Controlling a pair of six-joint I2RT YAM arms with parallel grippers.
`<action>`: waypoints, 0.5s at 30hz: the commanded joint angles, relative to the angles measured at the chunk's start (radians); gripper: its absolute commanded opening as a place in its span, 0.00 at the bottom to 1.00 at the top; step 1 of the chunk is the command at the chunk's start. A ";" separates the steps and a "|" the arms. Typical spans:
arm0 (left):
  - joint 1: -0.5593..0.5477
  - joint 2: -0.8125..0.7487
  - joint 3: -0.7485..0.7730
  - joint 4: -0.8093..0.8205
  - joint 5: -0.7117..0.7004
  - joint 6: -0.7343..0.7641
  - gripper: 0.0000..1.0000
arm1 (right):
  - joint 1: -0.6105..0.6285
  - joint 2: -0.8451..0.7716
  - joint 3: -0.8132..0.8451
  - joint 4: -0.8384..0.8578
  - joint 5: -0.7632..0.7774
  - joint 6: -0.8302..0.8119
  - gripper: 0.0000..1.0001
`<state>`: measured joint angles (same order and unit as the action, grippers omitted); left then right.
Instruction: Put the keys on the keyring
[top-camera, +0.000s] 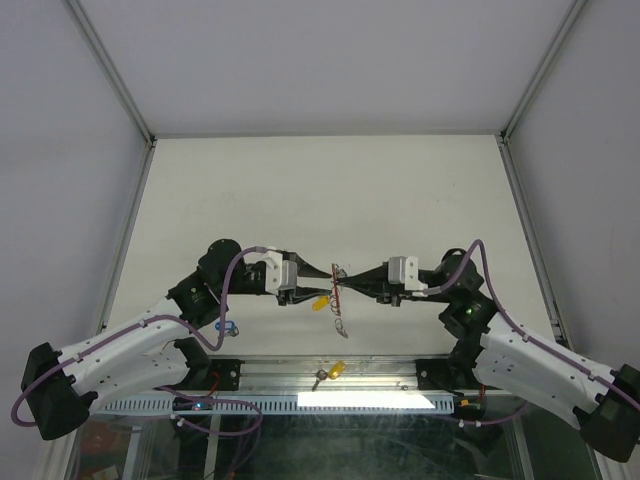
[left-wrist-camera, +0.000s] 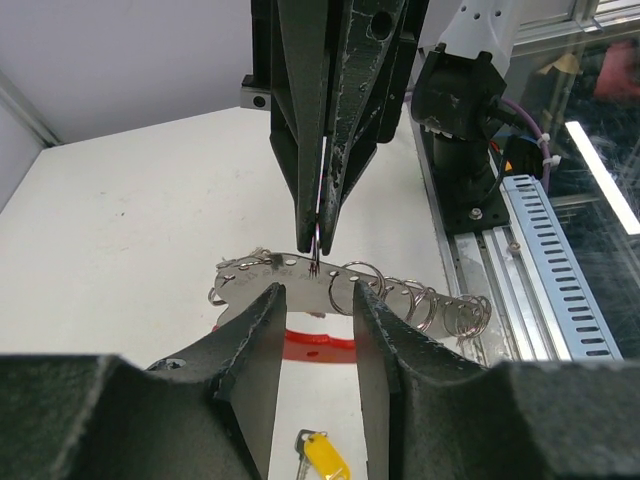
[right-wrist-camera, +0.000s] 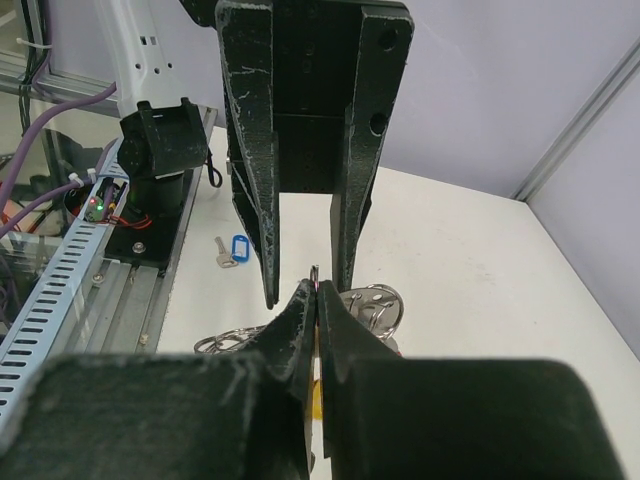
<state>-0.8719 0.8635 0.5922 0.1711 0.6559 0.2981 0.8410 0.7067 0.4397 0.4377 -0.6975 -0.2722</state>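
The keyring (top-camera: 341, 303) hangs in mid-air between both grippers, above the table's near edge. In the left wrist view it shows as a silver plate (left-wrist-camera: 248, 276) with a row of rings (left-wrist-camera: 440, 306) and a red band (left-wrist-camera: 318, 345) below. My right gripper (right-wrist-camera: 316, 286) is shut on one thin ring of it. My left gripper (left-wrist-camera: 317, 291) stands open, its fingertips just short of the plate with nothing between them. A yellow-tagged key (left-wrist-camera: 326, 458) lies on the table under the left gripper (top-camera: 327, 286). A blue-tagged key (right-wrist-camera: 236, 249) lies near the left arm.
A second yellow-tagged key (top-camera: 337, 370) rests on the metal rail at the front edge. The blue-tagged key (top-camera: 228, 324) sits beside the left arm's forearm. Cable tracks and arm bases line the near edge; grey walls enclose the table.
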 joint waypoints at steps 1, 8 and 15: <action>-0.013 -0.006 0.047 0.015 0.011 0.016 0.33 | 0.000 0.005 0.062 0.073 -0.012 -0.015 0.00; -0.015 0.000 0.052 0.016 -0.005 0.021 0.37 | 0.005 0.019 0.069 0.054 -0.012 -0.015 0.00; -0.020 0.002 0.056 0.015 -0.031 0.023 0.35 | 0.010 0.036 0.070 0.041 -0.011 -0.022 0.00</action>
<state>-0.8783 0.8661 0.6003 0.1619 0.6514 0.3035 0.8433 0.7422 0.4564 0.4335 -0.7010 -0.2752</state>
